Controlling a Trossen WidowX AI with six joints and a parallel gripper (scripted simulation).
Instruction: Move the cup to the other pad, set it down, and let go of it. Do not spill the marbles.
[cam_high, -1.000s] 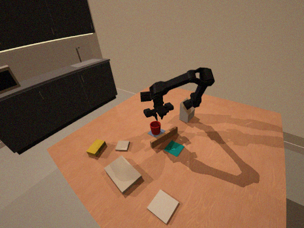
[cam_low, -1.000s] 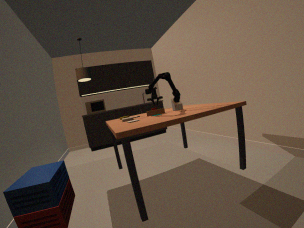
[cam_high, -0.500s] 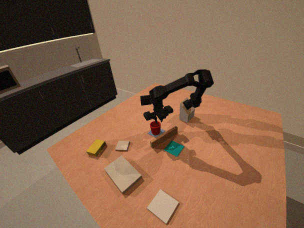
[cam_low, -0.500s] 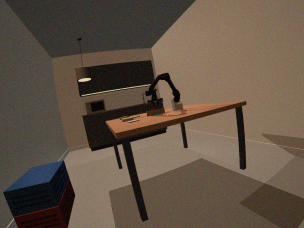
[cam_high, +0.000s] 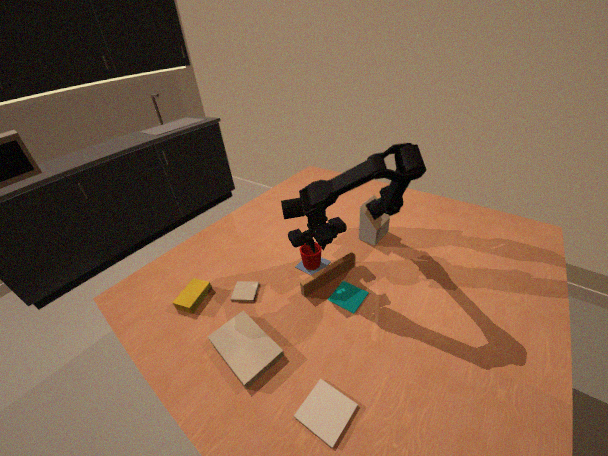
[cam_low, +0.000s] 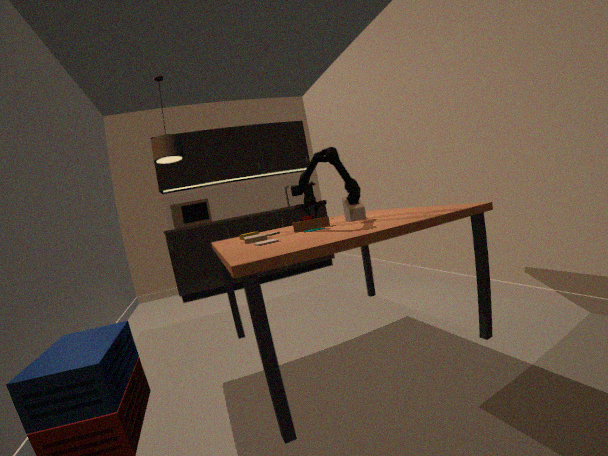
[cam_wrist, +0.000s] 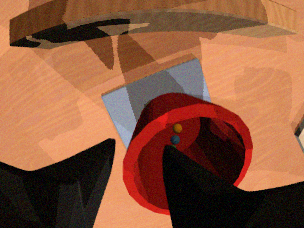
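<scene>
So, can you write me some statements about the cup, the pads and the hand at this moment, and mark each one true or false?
1. The red cup stands on the grey-blue pad. True.
2. The cup already sits on the teal pad. False: that pad is bare, beyond the wooden bar.
3. Marbles are visible inside the cup. True.
4. The hand is closed tight on the cup. False: its fingers straddle one side of the rim, one inside and one outside, and are not clamped on it yet.
5. The cup is tipped over. False: it is upright, its mouth open upward.
</scene>
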